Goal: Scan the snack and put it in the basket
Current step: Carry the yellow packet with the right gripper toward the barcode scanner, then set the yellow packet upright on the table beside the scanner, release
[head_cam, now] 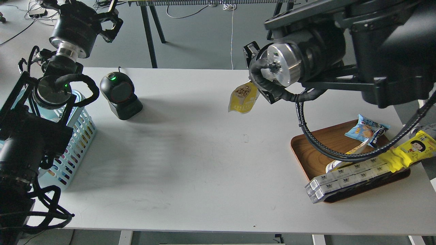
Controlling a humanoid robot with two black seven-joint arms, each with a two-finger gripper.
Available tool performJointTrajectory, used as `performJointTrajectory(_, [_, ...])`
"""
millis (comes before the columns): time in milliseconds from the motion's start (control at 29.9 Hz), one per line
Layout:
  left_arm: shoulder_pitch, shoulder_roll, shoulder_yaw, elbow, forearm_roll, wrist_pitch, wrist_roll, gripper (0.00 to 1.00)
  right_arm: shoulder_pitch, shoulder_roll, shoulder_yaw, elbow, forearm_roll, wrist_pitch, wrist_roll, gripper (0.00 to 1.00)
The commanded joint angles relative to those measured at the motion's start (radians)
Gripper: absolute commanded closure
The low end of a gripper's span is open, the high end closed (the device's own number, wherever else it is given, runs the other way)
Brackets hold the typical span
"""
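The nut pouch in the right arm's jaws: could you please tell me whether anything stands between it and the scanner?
Nothing visible does. The pouch hangs above the table, and only bare tabletop lies between it and the scanner to its left.

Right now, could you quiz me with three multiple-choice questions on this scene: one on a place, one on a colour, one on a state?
1. Where is the light blue slotted plastic basket?
A. far left
B. on a wooden tray
C. centre

2. The light on the black rounded scanner is:
A. red
B. green
C. blue

3. The flat yellow nut-picture pouch is:
A. in the basket
B. lying flat
C. held by the right pincer

Answers: A, it stands at the left side; B, green glows on top; C, it hangs in the air.
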Motion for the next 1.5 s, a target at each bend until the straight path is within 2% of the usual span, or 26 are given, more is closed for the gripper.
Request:
performJointTrajectory(0, [0.0, 0.0, 0.0, 0.0, 0.002, 0.0, 0.0, 0.0, -0.085, 0.074, 0.054, -0.087, 0.0, -0.007, 0.0, 1.0])
performJointTrajectory(267, [0.0, 0.0, 0.001, 0.0, 0.0, 0.001, 0.0, 0.0, -0.274, 0.074, 0.108, -0.291, -0.003, -0.007, 0.002, 1.0])
performJointTrajectory(367, [0.003, 0.002, 0.0, 0.0, 0.0, 0.001, 0.0, 0.0, -0.315, 0.074, 0.139, -0.32, -0.02, -0.007, 0.005, 1.0])
performJointTrajectory(1469, [0.014, 0.002, -0.002, 0.0, 0.0, 0.0, -0.001, 0.0, -0.451, 0.074, 0.245, -0.267, -0.144, -0.007, 0.026, 0.99])
